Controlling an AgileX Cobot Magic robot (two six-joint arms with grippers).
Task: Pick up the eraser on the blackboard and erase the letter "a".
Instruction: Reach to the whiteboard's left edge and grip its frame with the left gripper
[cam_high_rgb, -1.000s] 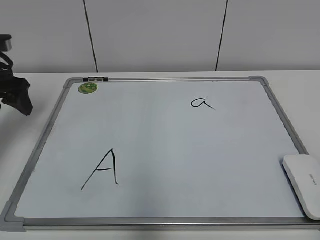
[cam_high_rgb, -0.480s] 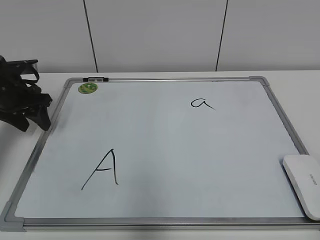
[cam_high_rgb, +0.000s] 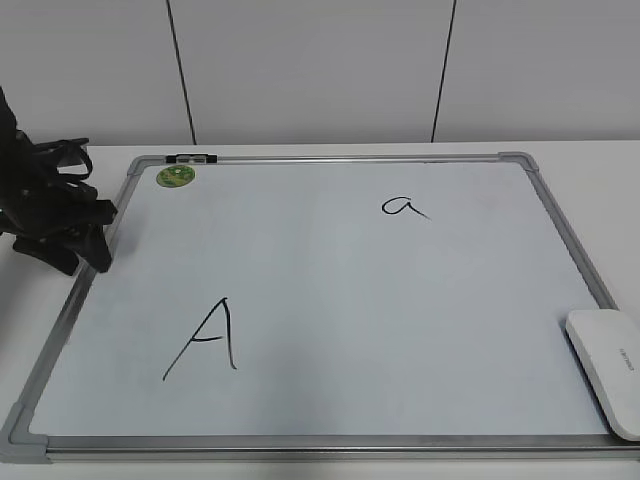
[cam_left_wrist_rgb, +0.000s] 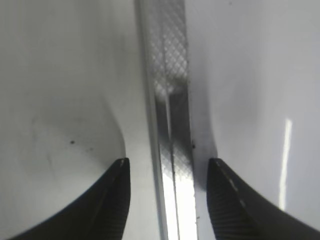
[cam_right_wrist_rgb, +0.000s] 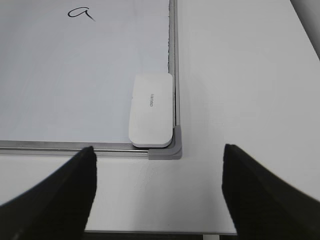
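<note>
White and ungrasped, the eraser (cam_right_wrist_rgb: 151, 110) is seen lying at the blackboard's (cam_high_rgb: 330, 300) near right corner, the letter "a" (cam_high_rgb: 404, 207) is left unerased, and the left gripper (cam_left_wrist_rgb: 167, 172) is closing around the blackboard's frame while the right gripper (cam_right_wrist_rgb: 157, 172) is held open, empty-fingered.

The blackboard (cam_high_rgb: 330, 300) carries a handwritten capital "A" (cam_high_rgb: 205, 338) and a small letter "a" (cam_high_rgb: 404, 207); the eraser's (cam_right_wrist_rgb: 151, 110) grey lettering is unreadable.
</note>
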